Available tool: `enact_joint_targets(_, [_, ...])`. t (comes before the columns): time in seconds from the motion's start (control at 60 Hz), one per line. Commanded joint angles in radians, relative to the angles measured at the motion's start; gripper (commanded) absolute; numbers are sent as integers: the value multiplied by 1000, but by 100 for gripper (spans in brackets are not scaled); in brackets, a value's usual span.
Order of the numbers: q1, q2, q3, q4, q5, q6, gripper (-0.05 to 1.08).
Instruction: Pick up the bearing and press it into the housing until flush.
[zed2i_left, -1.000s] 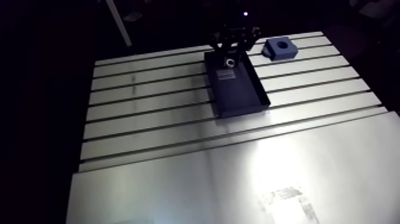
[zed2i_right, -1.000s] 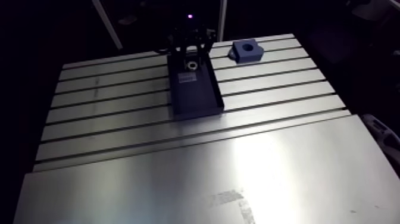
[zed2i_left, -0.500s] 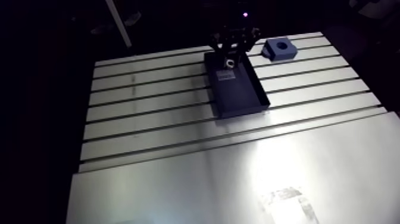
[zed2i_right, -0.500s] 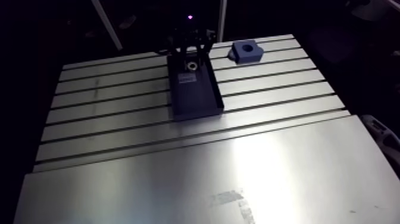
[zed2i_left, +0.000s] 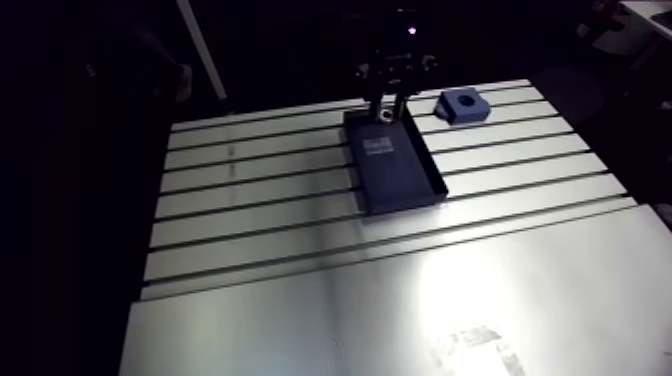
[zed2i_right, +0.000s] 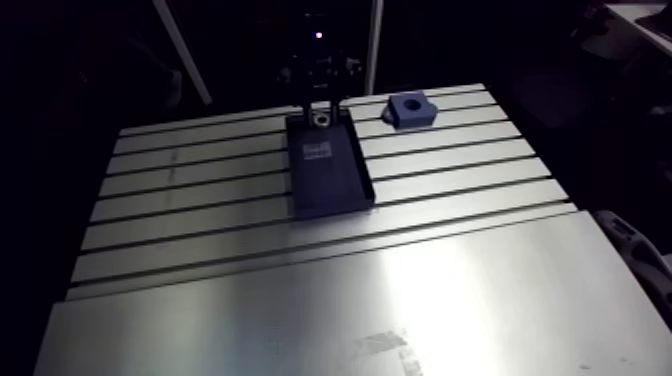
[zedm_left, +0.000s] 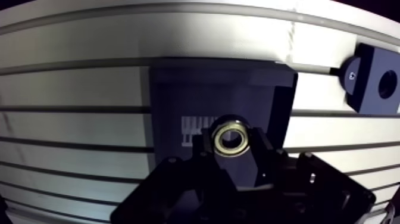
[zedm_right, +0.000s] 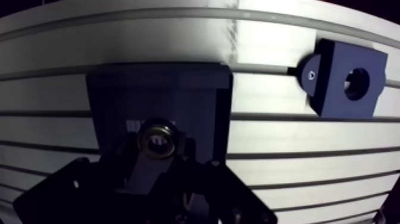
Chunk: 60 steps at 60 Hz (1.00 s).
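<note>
A small brass-coloured ring bearing (zedm_left: 231, 138) sits pressed between my gripper's two dark fingers, and my gripper (zedm_left: 233, 146) is shut on it. Under the gripper lies a dark blue rectangular tray (zedm_left: 178, 95) with a white printed label (zedm_left: 196, 126). The blue housing block (zedm_left: 374, 80) with its round bore stands on the table beyond the tray's corner, ahead of the gripper and off to one side, apart from it. In the arm view the gripper (zed2i_left: 390, 103) hangs over the tray's far end (zed2i_left: 372, 122), with the housing (zed2i_left: 463, 104) a short way to its right.
The table (zed2i_left: 260, 215) is slotted aluminium with long grooves running left to right, and a smooth plate (zed2i_left: 400, 320) covers its near part. The tray's raised walls (zed2i_left: 440, 185) rim the area below the gripper. A slanted pale post (zed2i_right: 185, 60) stands behind the table's far edge.
The fingers, closed on the bearing earlier, are still closed on it. The gripper looks higher over the tray's far end. The arm view itself has shifted.
</note>
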Motion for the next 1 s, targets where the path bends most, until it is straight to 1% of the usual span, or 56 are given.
enact_joint_targets(0.017, [-10, -72, -3, 84, -5, -8, 60])
enact_joint_targets(0.117, [-17, -77, -13, 97, -6, -40, 60])
enact_joint_targets(0.133, [-28, -77, -18, 99, -8, -52, 60])
enact_joint_targets(0.15, [-28, -77, -18, 99, -8, -52, 60])
enact_joint_targets(0.167, [-43, -77, -24, 99, -9, -65, 61])
enact_joint_targets(0.183, [-43, -77, -24, 99, -9, -65, 61])
enact_joint_targets(0.217, [-68, -77, -35, 101, -9, -84, 61])
enact_joint_targets(0.333, [-82, -72, -60, 101, -9, -107, 61])
enact_joint_targets(0.417, [-110, -63, -84, 101, -10, -125, 61])
enact_joint_targets(0.467, [-116, -60, -94, 101, -9, -130, 61])
enact_joint_targets(0.6, [-134, -31, -133, 101, -11, -137, 61])
enact_joint_targets(0.617, [-146, -16, -149, 101, -11, -139, 61])
enact_joint_targets(0.683, [-157, -1, -167, 101, -11, -146, 61])
enact_joint_targets(0.783, [-169, 30, -188, 98, -12, -158, 61])
enact_joint_targets(1.0, [-191, 70, -216, 96, -17, -159, 61])
